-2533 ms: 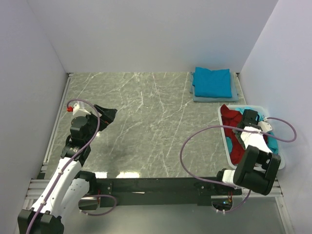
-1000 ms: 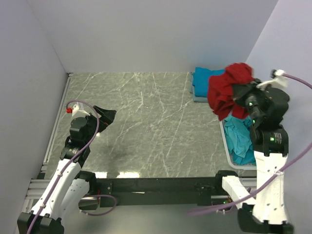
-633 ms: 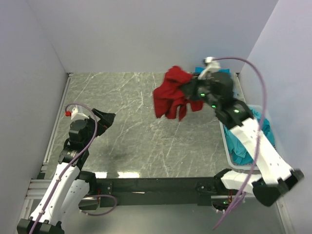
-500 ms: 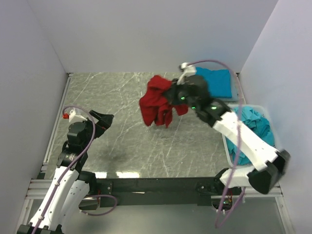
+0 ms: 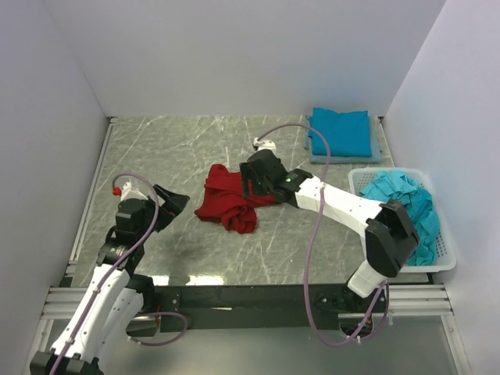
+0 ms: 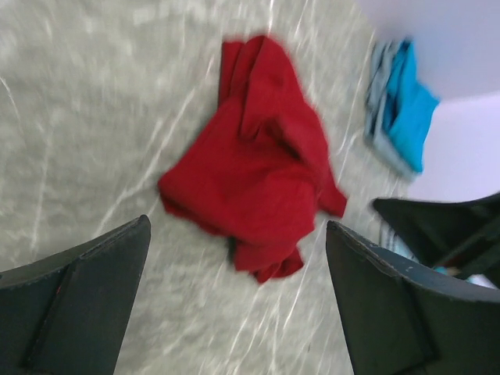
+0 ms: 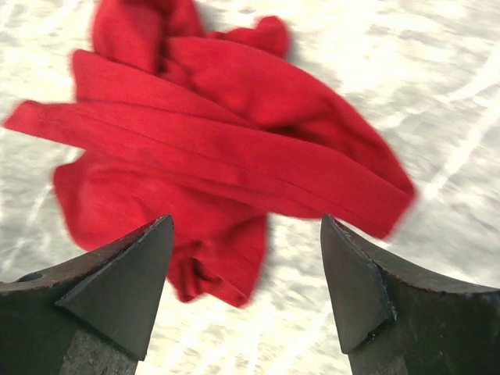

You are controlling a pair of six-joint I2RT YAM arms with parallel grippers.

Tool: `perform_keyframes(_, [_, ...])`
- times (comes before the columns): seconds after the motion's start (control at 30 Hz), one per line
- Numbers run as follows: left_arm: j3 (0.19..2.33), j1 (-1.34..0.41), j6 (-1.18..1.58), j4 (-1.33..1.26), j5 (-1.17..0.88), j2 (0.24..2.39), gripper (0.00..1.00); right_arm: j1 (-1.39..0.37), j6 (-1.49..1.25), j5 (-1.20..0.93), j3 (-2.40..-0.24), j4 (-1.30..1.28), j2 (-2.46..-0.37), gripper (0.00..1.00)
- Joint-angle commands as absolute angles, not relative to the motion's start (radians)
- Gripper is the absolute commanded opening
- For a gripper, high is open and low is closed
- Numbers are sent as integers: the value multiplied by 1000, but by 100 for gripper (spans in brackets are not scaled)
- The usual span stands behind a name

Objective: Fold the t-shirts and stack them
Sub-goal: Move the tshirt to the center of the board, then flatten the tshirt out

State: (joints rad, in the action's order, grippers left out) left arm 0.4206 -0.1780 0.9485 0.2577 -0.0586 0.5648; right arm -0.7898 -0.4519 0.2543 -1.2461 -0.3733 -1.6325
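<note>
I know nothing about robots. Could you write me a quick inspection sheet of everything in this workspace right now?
Surface: grey marbled table.
Job's things: red shirt crumpled mid-table; folded blue shirts stacked at the far right corner; loose blue shirts in the basket.
Clutter: white mesh basket at the right edge.
Grippers: left gripper open, empty; right gripper open, just above the red shirt.
Cables: purple cable looping along each arm.
Surroundings: plain white walls on three sides.

Plain red t-shirt (image 5: 226, 205), teal t-shirts (image 5: 340, 131), grey veined table (image 5: 195, 156).
</note>
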Motion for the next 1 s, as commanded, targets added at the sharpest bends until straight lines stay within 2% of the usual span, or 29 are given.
perform_keyframes(0.0, [359, -178, 960, 149, -196, 621, 99, -792, -460, 377, -1181, -347, -1516, 82])
perform_keyframes(0.23, [318, -178, 940, 31, -238, 779, 99, -772, -424, 376, -1048, -319, -1453, 83])
perform_keyframes(0.4, [290, -178, 939, -133, -247, 891, 96, -773, -267, 91, -1022, -204, -1411, 83])
perform_keyframes(0.5, [290, -178, 940, -209, -222, 964, 92, -772, -249, 3, -1052, -195, -1424, 82])
perform_keyframes(0.6, [317, -178, 927, -219, -233, 1058, 89, -773, -249, 6, -1075, -193, -1427, 82])
perform_keyframes(0.7, [331, -178, 922, -247, -284, 1139, 85, -772, -249, 17, -1091, -199, -1422, 82])
perform_keyframes(0.83, [331, -178, 920, -282, -308, 1209, 72, -775, -224, -17, -1114, -183, -1422, 81])
perform_keyframes(0.97, [350, -178, 899, -301, -325, 1275, 64, -775, -180, -49, -1190, -222, -1494, 80])
